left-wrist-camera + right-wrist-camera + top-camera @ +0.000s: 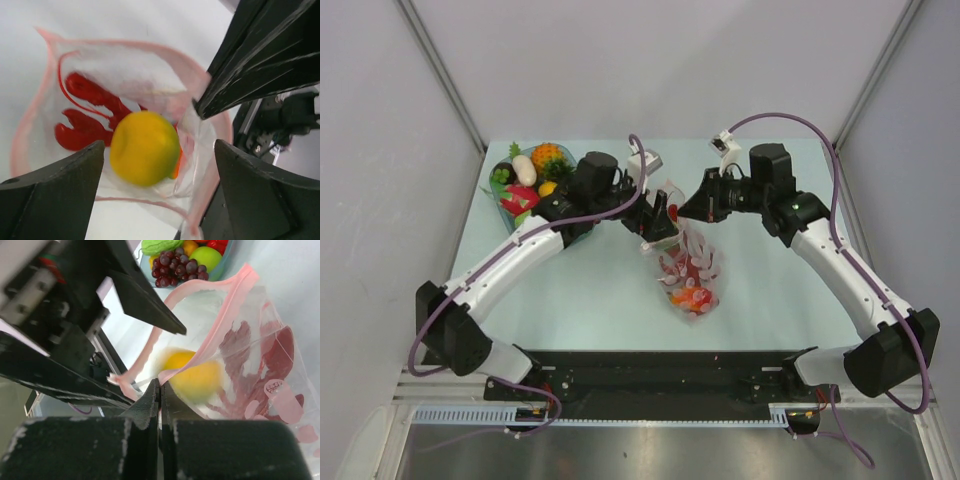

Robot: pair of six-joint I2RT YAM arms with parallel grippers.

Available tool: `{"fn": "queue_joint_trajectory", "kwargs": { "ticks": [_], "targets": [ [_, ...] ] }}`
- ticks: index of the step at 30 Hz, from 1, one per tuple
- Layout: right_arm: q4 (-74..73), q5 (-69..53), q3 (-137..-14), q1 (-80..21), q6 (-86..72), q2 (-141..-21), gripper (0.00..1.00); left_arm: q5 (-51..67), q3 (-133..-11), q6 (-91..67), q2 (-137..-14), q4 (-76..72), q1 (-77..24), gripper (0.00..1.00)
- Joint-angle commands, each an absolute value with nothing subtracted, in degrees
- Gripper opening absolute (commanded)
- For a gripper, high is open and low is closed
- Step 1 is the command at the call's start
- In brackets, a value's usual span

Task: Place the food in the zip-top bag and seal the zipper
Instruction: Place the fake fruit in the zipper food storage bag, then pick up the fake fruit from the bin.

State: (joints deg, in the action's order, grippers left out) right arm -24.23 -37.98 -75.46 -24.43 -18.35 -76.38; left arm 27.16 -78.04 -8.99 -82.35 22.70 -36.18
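**A:** Right claw (686, 211) is clamped tight on the zipper (200, 287), with the near side of the rim pinched flat between its fingers. Why hold it there?

**B:** To keep the mouth propped up and gaping, I'd say. The zip-top bag (692, 270) lies mid-bench (570, 290) with its mouth toward the far side. Film that thin would likely flop shut if nothing held it.

**A:** And the left claw (658, 216)?

**B:** Right over the opening, fingers spread wide, gripping nothing. A yellow fruit (145, 148) sits between and below them, inside the pink rim, touching neither finger. It's blurred in the right wrist view, so it's probably dropping.

**A:** So this is a drop-in?

**B:** That's my read. Red and orange pieces (692, 296) are already bunched at the bag's closed end.

**A:** Plenty left?

**B:** Grapes (175, 265), pineapple (548, 155) and more sit in the tray (496, 203) at far left. Sealing looks a long way off.
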Motion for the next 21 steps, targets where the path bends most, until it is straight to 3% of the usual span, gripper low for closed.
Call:
{"fn": "queue_joint_trajectory", "kwargs": {
  "ticks": [1, 5, 11, 18, 21],
  "targets": [
    [-20.48, -38.76, -74.8, -24.52, -18.46, -74.27, 0.0, 30.06, -81.65, -4.5, -83.5, 29.79, -36.56, 1.0],
    [-20.65, -38.5, -74.44, -24.43, -18.28, -73.74, 0.0, 27.6, -82.44, -0.18, -78.59, 31.03, -34.99, 1.0],
    [-21.44, -38.23, -74.27, -24.35, -17.32, -73.92, 0.0, 38.05, -88.06, 9.2, -77.34, 35.91, -19.53, 1.0],
    [-21.97, -38.67, -74.71, -24.43, -16.96, -74.62, 0.0, 39.11, -93.42, 37.06, -81.03, 51.05, -1.96, 0.97],
    [-21.89, -38.85, -74.79, -24.52, -17.05, -75.06, 0.0, 36.83, -92.56, 50.93, -82.7, 55.98, -0.18, 0.95]
  ]
}}
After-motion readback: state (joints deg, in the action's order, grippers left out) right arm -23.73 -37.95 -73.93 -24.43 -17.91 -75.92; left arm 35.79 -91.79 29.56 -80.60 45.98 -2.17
